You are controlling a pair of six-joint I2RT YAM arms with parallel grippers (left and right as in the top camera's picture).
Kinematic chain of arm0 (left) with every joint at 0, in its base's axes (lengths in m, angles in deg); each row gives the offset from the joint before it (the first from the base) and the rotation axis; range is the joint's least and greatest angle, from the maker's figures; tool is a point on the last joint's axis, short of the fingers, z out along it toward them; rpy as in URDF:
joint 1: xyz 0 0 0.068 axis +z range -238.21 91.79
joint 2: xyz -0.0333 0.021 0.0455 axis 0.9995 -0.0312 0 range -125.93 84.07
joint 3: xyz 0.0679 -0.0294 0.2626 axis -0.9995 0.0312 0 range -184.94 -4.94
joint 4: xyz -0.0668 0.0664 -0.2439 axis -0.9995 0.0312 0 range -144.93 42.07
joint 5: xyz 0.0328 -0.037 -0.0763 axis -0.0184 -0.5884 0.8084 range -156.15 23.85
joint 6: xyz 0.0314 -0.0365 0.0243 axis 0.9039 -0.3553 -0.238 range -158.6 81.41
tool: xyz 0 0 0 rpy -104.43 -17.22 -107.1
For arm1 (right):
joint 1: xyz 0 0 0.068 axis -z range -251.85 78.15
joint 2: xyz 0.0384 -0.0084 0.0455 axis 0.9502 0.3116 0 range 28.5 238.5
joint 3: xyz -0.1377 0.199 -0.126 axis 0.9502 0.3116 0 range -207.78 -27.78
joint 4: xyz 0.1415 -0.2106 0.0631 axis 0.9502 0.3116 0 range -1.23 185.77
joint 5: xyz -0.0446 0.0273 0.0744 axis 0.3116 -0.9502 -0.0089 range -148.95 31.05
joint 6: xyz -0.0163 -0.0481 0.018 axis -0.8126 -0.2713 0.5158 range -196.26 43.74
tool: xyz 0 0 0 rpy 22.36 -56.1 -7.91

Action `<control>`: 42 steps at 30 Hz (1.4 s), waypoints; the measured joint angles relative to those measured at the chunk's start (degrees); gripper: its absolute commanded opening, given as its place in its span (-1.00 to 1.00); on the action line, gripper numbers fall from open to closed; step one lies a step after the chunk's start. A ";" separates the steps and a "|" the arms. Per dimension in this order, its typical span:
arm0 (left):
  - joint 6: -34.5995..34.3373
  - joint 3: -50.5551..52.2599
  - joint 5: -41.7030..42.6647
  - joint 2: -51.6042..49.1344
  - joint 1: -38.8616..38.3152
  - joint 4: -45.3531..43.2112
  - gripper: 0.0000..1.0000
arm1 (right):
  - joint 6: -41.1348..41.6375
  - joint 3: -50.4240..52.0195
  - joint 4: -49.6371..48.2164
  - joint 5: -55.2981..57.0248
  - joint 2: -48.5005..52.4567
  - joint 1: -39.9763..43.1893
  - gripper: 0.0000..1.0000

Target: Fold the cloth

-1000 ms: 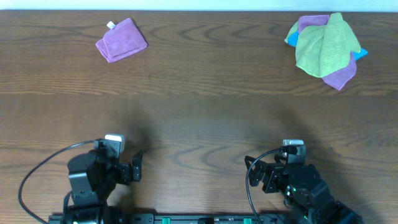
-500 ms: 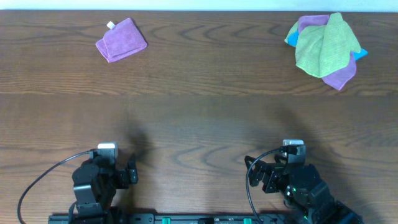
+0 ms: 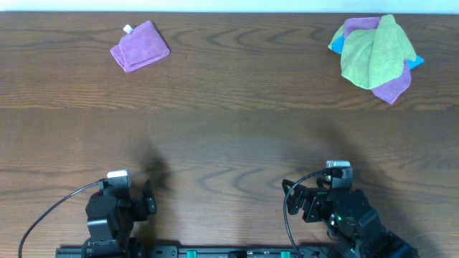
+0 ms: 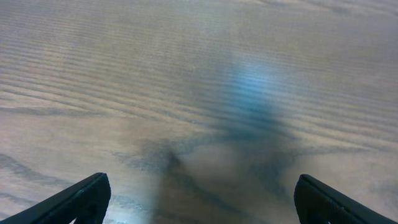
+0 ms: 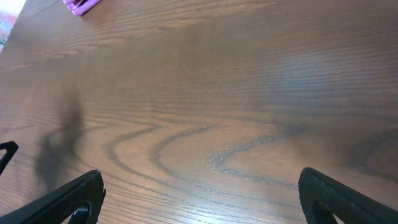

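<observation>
While the cloth (image 3: 140,46) lies on the brown wood-grain worktop (image 3: 237,136), the left pincer (image 4: 200,186) and right pincer (image 5: 200,185) gape empty, well apart from it.

Dark wood-grain table (image 3: 237,129), matte. Far left: lilac cloth (image 3: 140,46), a small squarish pad lying flat on the wood, white tag (image 3: 128,29) at its upper-left corner. Far right, well apart: loose heap, yellow-green cloth (image 3: 373,54) on top, second purple cloth (image 3: 393,89) and blue cloth (image 3: 416,61) showing beneath.
</observation>
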 measured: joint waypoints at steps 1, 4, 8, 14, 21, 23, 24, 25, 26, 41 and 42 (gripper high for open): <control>-0.20 0.37 0.00 0.37 0.02 -0.11 0.91 | 0.00 0.00 0.00 0.00 0.00 0.00 0.99; -0.44 0.52 -0.17 0.74 -0.09 -0.28 0.91 | 0.00 0.00 0.02 0.00 0.00 0.00 0.99; -0.63 0.52 -0.42 0.74 -1.53 -0.28 0.91 | 0.00 0.00 0.00 0.00 0.00 0.00 0.99; -0.70 0.52 -0.42 0.74 -4.31 -0.28 0.91 | 0.00 0.00 0.00 0.00 0.00 0.00 0.98; -0.70 0.52 -0.42 0.74 -4.55 -0.28 0.91 | 0.00 0.00 0.00 0.00 0.00 0.00 0.99; -0.68 0.52 -0.42 0.74 -4.55 -0.28 0.91 | 0.00 0.00 0.00 0.00 0.00 0.00 0.99; -0.68 0.52 -0.42 0.74 -4.55 -0.28 0.91 | 0.00 0.00 0.00 -0.02 0.00 0.00 0.99; -0.70 0.52 -0.42 0.74 -4.55 -0.28 0.91 | 0.00 0.00 0.00 0.00 0.00 0.00 0.99; -0.68 0.52 -0.42 0.74 -4.55 -0.28 0.91 | 0.00 0.00 0.02 0.00 0.00 0.00 0.98; -0.68 0.52 -0.42 0.74 -4.55 -0.28 0.91 | -0.35 0.02 -1.03 4.00 0.00 0.87 0.98; -0.68 0.52 -0.42 0.74 -4.55 -0.28 0.91 | -0.92 0.17 -1.55 4.87 0.00 1.84 0.99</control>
